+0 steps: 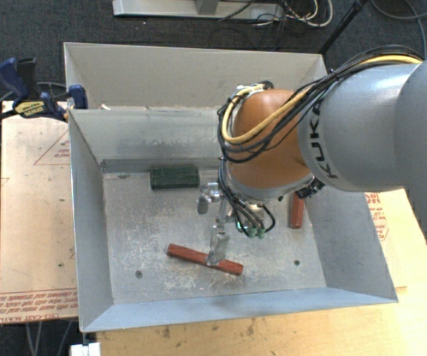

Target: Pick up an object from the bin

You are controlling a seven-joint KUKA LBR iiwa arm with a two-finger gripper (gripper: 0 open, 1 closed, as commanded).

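at the front middle of the bin, my gripper (217, 252) is right at a slim red stick (191, 255) lying flat; i cannot tell how wide it is. a dark green block (174, 177) lies by the back wall, a short brown cylinder (296, 212) at the right. the grey metal bin (124, 273) has a scuffed, speckled floor; dark carpet (21, 21) lies around it.
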